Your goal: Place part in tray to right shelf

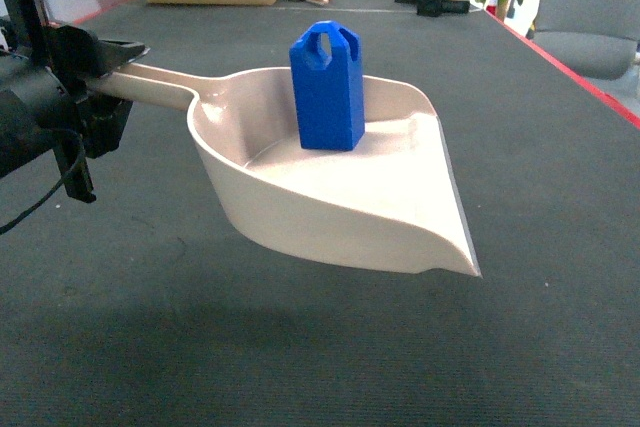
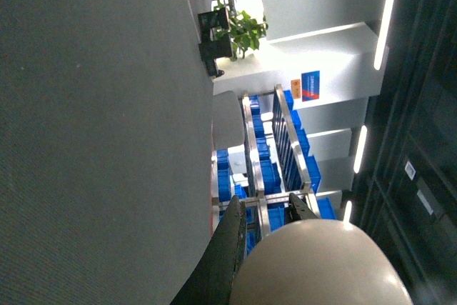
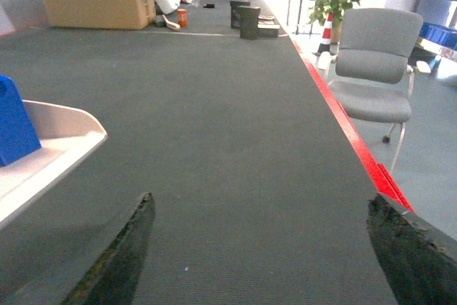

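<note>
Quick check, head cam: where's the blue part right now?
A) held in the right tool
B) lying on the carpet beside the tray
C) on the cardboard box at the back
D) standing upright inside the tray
D: the blue part stands upright on the floor of the beige tray, near its back wall, while the left tool holds the tray's handle and the right tool is open and empty.
</note>
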Controlling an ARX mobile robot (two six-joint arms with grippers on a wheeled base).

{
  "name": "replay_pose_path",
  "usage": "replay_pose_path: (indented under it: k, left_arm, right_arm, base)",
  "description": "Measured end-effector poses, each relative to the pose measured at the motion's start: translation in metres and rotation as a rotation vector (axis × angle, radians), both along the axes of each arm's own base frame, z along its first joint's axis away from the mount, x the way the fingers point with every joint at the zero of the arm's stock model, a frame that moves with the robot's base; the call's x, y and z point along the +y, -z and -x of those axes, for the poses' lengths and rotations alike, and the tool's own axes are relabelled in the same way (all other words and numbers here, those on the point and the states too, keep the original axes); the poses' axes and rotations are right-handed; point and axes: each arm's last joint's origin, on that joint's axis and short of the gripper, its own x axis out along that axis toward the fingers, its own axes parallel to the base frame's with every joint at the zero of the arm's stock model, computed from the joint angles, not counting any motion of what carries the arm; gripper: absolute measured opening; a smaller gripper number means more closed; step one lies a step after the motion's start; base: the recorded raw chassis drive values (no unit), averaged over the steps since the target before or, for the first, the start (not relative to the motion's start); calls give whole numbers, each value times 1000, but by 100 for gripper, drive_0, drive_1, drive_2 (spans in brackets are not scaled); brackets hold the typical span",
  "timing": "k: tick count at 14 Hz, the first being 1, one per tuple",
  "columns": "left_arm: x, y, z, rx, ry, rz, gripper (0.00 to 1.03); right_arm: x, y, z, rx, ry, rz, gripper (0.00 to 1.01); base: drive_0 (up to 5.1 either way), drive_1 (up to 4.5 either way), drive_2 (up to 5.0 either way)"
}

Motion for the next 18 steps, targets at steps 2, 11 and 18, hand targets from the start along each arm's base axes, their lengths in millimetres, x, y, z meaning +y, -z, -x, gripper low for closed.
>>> replay_pose_path:
  k: [2,11,18]
  left_arm:
    - [-2,0,0,0,12,0,13]
    - [-2,-2,1,-10,10,2,13]
    - [-2,-2,1,-2,12,-1,13]
  right_arm:
    - [0,0,0,-1,0,-1,97]
    - [0,0,0,2,0,-1,98]
    - [0,1,0,8,1,-1,98]
  base:
    - [485,-251,-251]
    - [508,-237,-237]
    - [505,-241,-241]
